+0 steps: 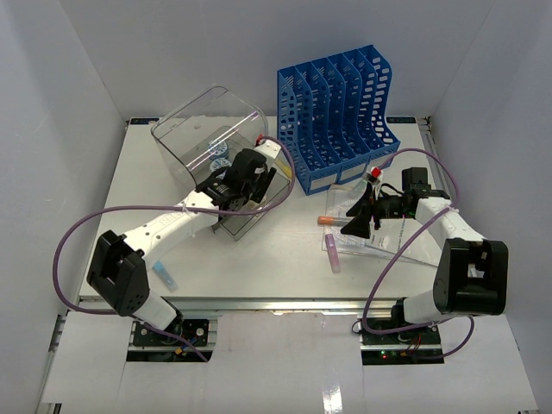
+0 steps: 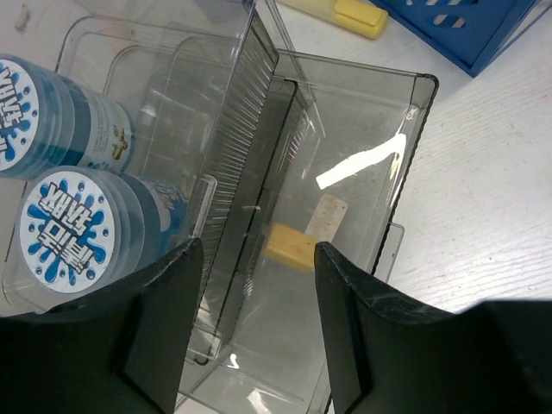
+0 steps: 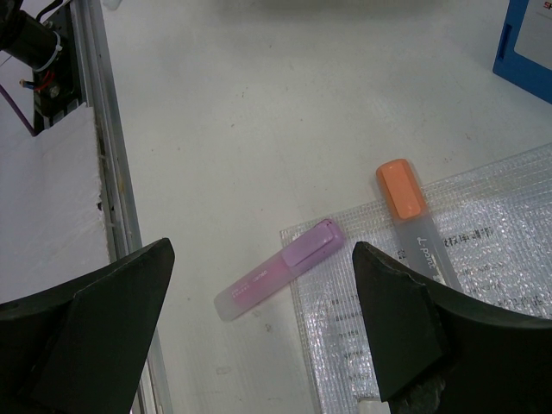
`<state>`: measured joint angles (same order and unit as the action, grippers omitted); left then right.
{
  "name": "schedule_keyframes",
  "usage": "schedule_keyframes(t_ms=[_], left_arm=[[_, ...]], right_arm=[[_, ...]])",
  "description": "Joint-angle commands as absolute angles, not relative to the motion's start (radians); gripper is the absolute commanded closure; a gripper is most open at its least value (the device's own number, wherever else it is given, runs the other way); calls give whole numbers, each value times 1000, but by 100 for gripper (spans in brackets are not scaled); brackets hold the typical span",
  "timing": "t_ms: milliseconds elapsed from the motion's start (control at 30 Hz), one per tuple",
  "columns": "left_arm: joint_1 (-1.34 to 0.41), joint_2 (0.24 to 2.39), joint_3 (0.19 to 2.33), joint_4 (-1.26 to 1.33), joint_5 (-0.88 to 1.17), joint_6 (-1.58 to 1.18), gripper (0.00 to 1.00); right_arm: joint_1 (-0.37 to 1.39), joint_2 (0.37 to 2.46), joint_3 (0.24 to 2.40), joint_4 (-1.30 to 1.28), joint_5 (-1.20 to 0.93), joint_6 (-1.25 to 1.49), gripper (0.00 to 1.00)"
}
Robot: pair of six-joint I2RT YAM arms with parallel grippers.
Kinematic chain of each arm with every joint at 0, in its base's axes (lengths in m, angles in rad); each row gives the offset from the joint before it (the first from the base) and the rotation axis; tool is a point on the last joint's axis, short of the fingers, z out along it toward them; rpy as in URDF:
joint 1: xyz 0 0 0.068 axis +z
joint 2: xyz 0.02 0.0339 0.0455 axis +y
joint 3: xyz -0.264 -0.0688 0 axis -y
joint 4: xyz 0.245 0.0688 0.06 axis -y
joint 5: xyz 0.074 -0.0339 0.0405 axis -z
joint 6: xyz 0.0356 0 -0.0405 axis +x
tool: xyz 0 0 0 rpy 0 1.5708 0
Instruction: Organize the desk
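L gripper (image 2: 259,250) spread over the pulled-out drawer (image 2: 362,172), prob to shut it; R gripper (image 3: 263,259) spread too, above marker (image 3: 276,269) on desk (image 3: 259,103) for a grab.

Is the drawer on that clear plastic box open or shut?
Open. The clear plastic drawer sticks out of its clear box, with a small yellow block lying inside it.

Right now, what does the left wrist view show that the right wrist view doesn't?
Only left wrist: clear drawer box holding a yellow block, two round blue-labelled containers. Only right wrist: purple highlighter, orange-capped highlighter on a clear pouch, front rail. Both: white desk, blue rack corner; left gripper and right gripper open.
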<state>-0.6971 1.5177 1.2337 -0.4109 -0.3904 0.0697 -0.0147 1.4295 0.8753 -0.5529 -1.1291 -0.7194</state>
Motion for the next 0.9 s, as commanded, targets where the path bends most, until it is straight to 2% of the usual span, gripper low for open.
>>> schedule_keyframes(t_ms=[0,233,300,367,467,733,800,833,867], left_arm=[[-726,1510,1240,-427,-385,76,32],[-788,1477,1261,-448,-214,15,34],[-788,1470,1230,-431,-105,-55,46],[-788,1470,1184,-391,-27,-92,66],[-788,1491,1120,-343,-2,-109,76],[-788,1659,1138,-292,-135,-27,77],[-788,1689,1145,-291,-246,-10,72],[-788,1698,1148,-288,-312,-1,66],[-787,1711,1153,-283,-423,19,54]], right_arm=[[-17,1399,911,-575,-1164,-746,10],[-17,1385,911,-575,-1164,-750,10],[-17,1383,910,-575,-1162,-751,10],[-17,1379,911,-577,-1160,-752,10],[-17,1378,911,-577,-1161,-752,10],[-17,1375,910,-577,-1163,-751,10],[-18,1376,910,-577,-1164,-750,10],[-18,1375,911,-577,-1164,-751,10],[-18,1378,911,-577,-1164,-750,10]])
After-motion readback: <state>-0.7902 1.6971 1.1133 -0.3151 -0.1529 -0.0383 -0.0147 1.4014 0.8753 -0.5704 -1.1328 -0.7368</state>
